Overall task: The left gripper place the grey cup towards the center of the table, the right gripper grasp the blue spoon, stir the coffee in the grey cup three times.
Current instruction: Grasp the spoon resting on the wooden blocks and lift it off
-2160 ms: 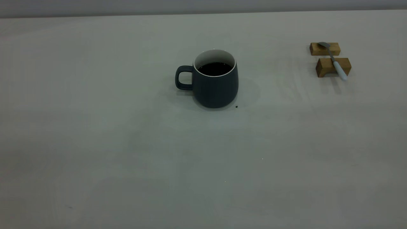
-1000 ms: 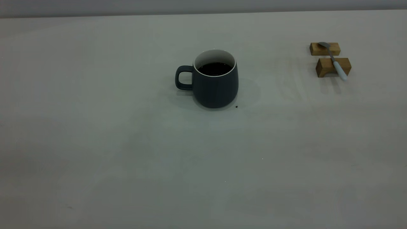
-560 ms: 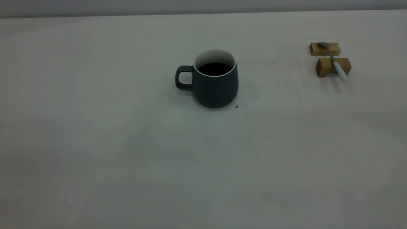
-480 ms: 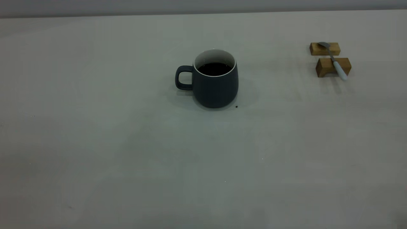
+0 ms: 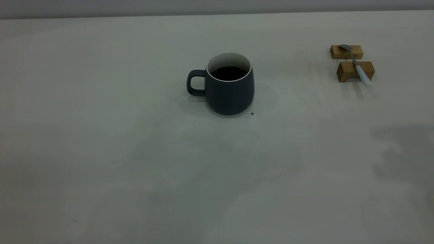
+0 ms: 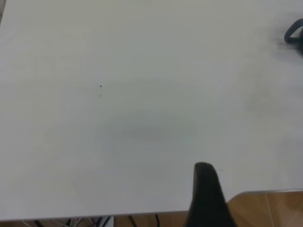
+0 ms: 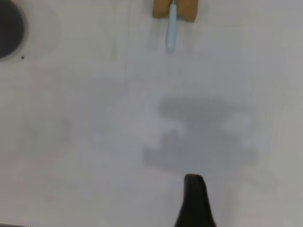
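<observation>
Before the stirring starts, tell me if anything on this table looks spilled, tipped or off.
Nothing stands out. The grey cup stands upright with the coffee inside, no spill around it. The blue spoon lies across two wooden blocks. Only a tiny dark speck sits beside the cup.

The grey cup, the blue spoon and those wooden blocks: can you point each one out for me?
grey cup (image 5: 230,96), exterior view, on its rounded belly.
blue spoon (image 5: 362,76), exterior view, on its pale blue handle.
wooden blocks (image 5: 346,72), exterior view, on the nearer block's front face.
</observation>
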You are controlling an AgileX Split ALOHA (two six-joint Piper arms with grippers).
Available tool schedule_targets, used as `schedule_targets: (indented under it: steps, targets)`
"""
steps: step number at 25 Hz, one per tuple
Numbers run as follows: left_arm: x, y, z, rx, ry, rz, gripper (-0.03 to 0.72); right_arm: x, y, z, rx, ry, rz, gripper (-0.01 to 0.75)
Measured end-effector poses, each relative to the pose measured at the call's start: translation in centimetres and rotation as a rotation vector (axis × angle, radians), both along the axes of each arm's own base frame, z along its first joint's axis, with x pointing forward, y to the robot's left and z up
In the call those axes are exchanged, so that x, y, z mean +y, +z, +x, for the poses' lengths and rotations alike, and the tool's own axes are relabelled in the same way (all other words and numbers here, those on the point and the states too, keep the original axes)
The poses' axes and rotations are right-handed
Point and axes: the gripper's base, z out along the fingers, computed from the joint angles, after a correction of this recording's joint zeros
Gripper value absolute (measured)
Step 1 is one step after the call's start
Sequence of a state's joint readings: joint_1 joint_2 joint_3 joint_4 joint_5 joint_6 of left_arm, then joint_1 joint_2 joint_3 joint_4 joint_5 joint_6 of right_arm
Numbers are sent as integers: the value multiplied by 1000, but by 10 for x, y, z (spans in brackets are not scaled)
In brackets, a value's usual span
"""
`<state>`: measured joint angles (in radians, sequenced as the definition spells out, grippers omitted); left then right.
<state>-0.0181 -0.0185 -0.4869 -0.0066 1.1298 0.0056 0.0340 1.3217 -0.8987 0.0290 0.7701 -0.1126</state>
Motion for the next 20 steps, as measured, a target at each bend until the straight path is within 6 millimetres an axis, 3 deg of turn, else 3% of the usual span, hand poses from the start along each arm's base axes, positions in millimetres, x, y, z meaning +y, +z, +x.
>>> schedule_targets:
  steps: [8,15,20]
  targets:
    - [0,0,0,0,0,0,563,24,-62,74,183,70,-14,594]
    - [0,0,0,1,0,0,563,37,-125,123,295,90,-25,594]
    - [0,0,0,1,0,0,563,40,-161,152,330,90,-27,651]
